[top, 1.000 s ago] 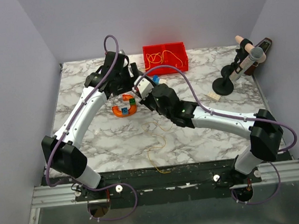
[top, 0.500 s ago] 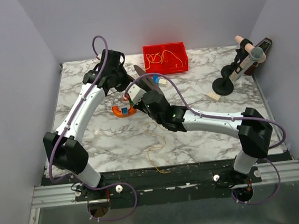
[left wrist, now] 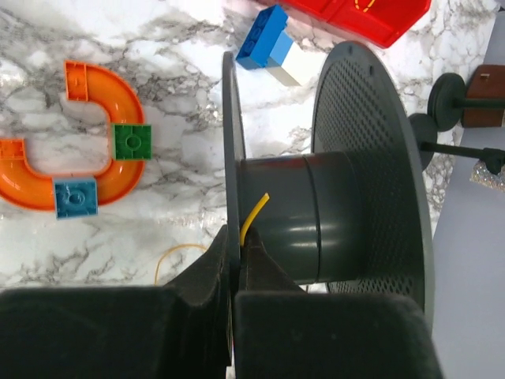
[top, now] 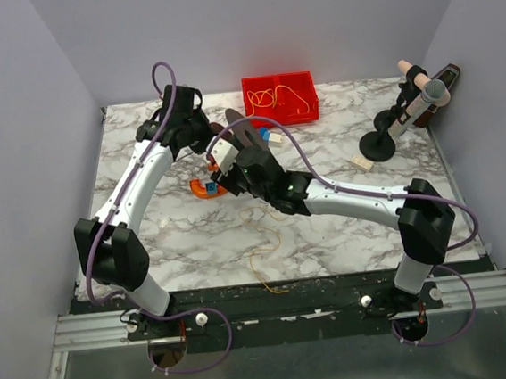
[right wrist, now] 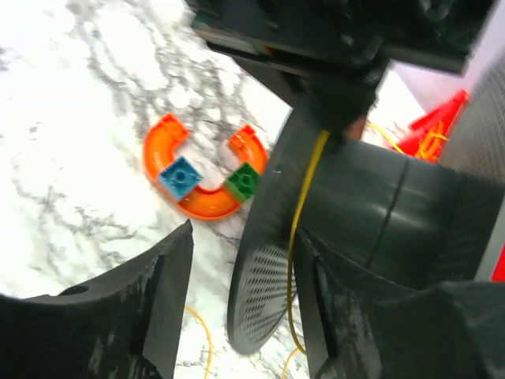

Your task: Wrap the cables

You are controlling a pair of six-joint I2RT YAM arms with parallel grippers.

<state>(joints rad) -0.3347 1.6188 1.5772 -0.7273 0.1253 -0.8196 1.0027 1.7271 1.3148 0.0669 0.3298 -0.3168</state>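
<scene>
1. Marble tabletop, walled in by plain grey panels, filled the overhead view.
2. One thin yellow cable had its end laid against the hub of a dark grey spool. The rest of it trailed in loose loops across the table toward the near edge.
3. Left gripper was clamped tight on the spool's thin flange, right where the cable end emerged.
4. Right gripper had its jaws spread wide on either side of the perforated flange, with the cable running down between them.
5. Tangled cables of the same yellow lay in a red bin at the far edge.
6. Orange curved track, carrying one blue and one green block, lay near the spool.
7. Blue and white bricks sat between the spool and the bin.
8. Microphone stand stood well apart, far right.
</scene>
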